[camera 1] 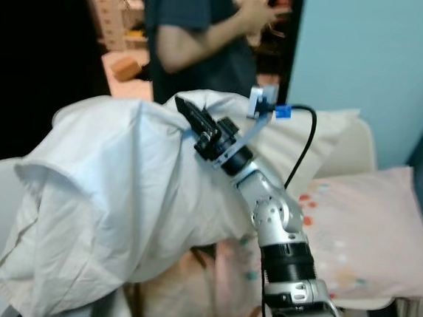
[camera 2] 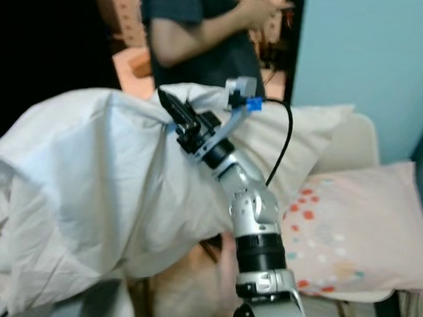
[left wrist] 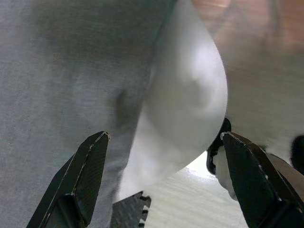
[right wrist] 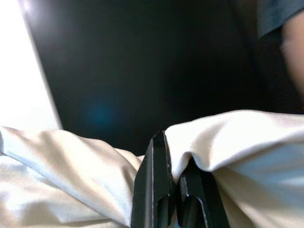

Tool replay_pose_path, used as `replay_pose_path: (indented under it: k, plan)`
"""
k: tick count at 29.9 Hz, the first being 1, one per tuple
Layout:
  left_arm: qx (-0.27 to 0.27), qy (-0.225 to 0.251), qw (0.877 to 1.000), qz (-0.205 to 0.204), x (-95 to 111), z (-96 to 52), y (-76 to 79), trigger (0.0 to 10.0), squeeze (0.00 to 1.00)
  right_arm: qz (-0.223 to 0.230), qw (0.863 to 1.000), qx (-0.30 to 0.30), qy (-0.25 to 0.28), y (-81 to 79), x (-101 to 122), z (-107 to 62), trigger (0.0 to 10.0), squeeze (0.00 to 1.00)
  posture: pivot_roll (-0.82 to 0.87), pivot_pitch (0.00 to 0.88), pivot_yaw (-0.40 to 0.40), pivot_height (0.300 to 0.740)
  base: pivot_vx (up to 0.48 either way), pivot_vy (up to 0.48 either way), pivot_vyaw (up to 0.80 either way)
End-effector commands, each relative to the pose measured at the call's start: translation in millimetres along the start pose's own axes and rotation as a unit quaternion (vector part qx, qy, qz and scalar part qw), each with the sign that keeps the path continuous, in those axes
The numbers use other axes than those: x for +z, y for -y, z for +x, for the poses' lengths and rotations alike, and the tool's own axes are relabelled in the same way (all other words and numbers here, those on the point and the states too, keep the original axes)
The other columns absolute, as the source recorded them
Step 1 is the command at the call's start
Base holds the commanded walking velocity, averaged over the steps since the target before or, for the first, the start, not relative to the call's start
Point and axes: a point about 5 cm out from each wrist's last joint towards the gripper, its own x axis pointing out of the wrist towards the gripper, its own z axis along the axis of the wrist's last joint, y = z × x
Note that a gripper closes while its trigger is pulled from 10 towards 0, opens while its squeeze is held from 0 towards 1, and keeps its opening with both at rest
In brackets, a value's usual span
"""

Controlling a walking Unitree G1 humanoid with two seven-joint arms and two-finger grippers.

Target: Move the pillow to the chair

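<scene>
Right gripper [camera 1: 189,113] was raised in front of the robot, fingers pinched tight on a fold of the white pillow [camera 1: 119,202]. The pillow hung lifted off any surface, draped down to the robot's left, its bulk between the silver right arm [camera 1: 276,223] and the left edge of the head views. The right wrist view gave the close look: the two black fingers [right wrist: 154,190] were pressed together with cloth bunched between and over them, dark background behind. The head views could not settle that grip so clearly.

Left gripper [left wrist: 161,180] appeared in its wrist view with fingers spread wide apart, nothing between them; grey-white cloth and a rounded white bulge lay just ahead, pale floor below. Contact with the cloth could not be told.

The head views also showed the back of a white chair behind the arm, and a pink pillow with coloured dots [camera 1: 360,238] beside it on the robot's right, against a light blue wall [camera 1: 369,54]. A person in a dark shirt [camera 1: 200,31] stood behind the lifted pillow, hands held together at chest height. A black cable [camera 1: 305,144] looped from the wrist.
</scene>
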Motion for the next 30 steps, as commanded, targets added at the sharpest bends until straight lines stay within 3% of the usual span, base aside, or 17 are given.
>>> replay_pose_path:
  k: [1, 5, 10, 14, 27, 30]
  plan:
    - [0.004, 0.008, 1.0, -0.008, 4.1, 0.7, -2.6, 10.0, 0.0, 0.012, 0.999, 0.031, 0.03, -15.6, 2.3, 10.6, 10.0, 0.0, -0.07, 0.002, 0.068, 0.74, 0.0, -0.285, 0.74]
    - [0.006, 0.015, 1.0, -0.008, 7.9, 1.5, -1.0, 10.0, 0.0, 0.013, 0.999, 0.029, 0.029, -15.3, 1.7, 10.3, 10.0, 0.0, -0.07, 0.002, 0.068, 0.74, 0.0, -0.351, 0.74]
    - [0.023, 0.077, 0.996, -0.03, 43.9, 6.1, -1.2, 10.0, 0.0, -0.014, 1.0, -0.009, -0.017, -9.8, -11.5, 12.5, 10.0, 0.0, -0.07, 0.004, 0.066, 0.74, 0.0, -0.44, 0.0]
    - [0.028, 0.14, 0.988, -0.052, 77.8, 7.0, -4.9, 10.0, 0.0, -0.021, 0.999, -0.026, -0.031, -5.8, -14.4, 11.7, 10.0, 0.0, -0.07, 0.008, 0.063, 0.74, 0.0, 0.0, 0.0]
    - [0.016, 0.216, 0.973, -0.074, 113.7, 3.7, -3.5, 10.0, 0.0, -0.03, 0.998, -0.026, -0.042, -6.3, -17.2, 11.4, 10.0, 0.0, -0.07, 0.011, 0.059, 0.74, 0.0, 0.0, 0.0]
    - [0.023, 0.262, 0.962, -0.08, 132.2, -0.5, -6.5, 10.0, 0.0, -0.031, 0.998, -0.022, -0.049, -6.5, -19.4, 10.8, 10.0, 0.0, -0.07, 0.012, 0.055, 0.74, 0.176, 0.0, 0.0]
